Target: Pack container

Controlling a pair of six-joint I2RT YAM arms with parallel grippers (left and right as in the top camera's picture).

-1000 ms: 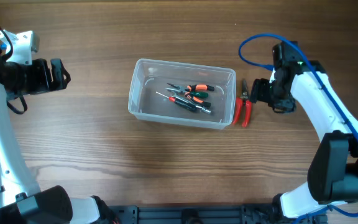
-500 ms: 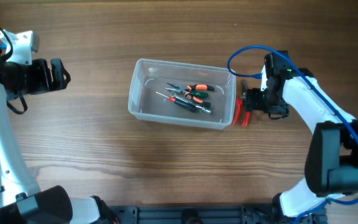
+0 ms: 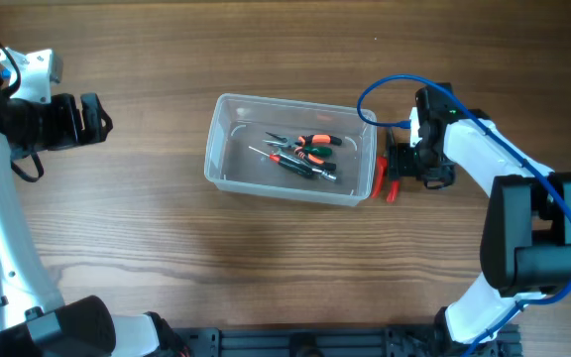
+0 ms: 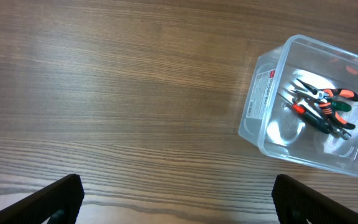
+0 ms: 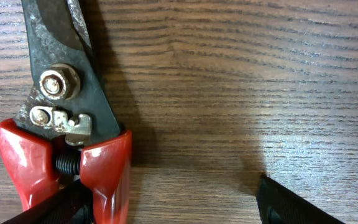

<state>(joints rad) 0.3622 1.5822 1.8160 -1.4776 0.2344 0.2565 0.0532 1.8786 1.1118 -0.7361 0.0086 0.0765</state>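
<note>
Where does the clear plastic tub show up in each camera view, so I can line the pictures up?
Overhead: the container sits mid-frame, slightly above centre.
Left wrist: the container is at the right edge, partly cut off.
Right wrist: not in it; only red-handled shears on the table.
Landmark: the orange-handled pliers inside the container show in overhead and left wrist; the shears link overhead to right wrist.

A white label (image 4: 258, 94) with a red patch is sitting on the tub's (image 4: 300, 155) end wall, facing the bench's left edge. Its print is showing too small to read.
</note>
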